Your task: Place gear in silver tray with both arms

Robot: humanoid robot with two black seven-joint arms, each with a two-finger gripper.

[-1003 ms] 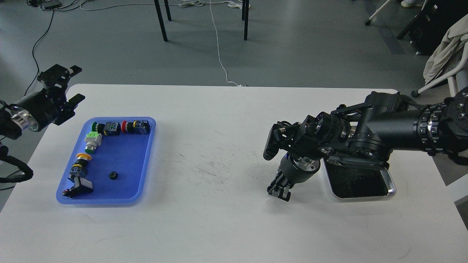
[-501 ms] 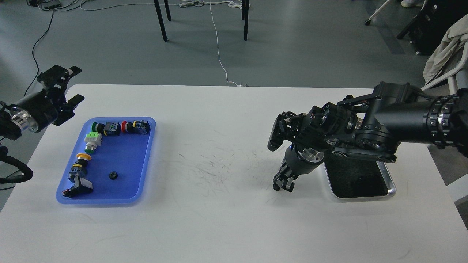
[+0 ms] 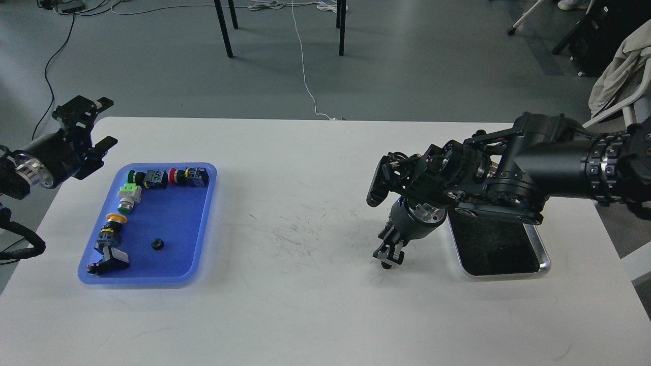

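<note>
The silver tray (image 3: 545, 260) lies at the right of the white table, its far end hidden under my right arm. My right gripper (image 3: 388, 255) points down just left of the tray and above the table. Its fingers are close together, with a small dark round piece, seemingly a gear (image 3: 386, 265), at their tips. Another small black gear (image 3: 157, 244) lies in the blue tray (image 3: 201, 229). My left gripper (image 3: 104, 122) is open and empty, off the blue tray's far left corner.
The blue tray holds several push-button switches along its far and left sides, such as a green one (image 3: 127, 195) and a red one (image 3: 173, 176). The table (image 3: 305, 284) shows scuff marks in the middle. Chair legs and cables lie on the floor beyond.
My right wrist has turned and lifted a little, so the gripper now shows narrow with a small dark piece at its tip. My left gripper has drifted slightly.
</note>
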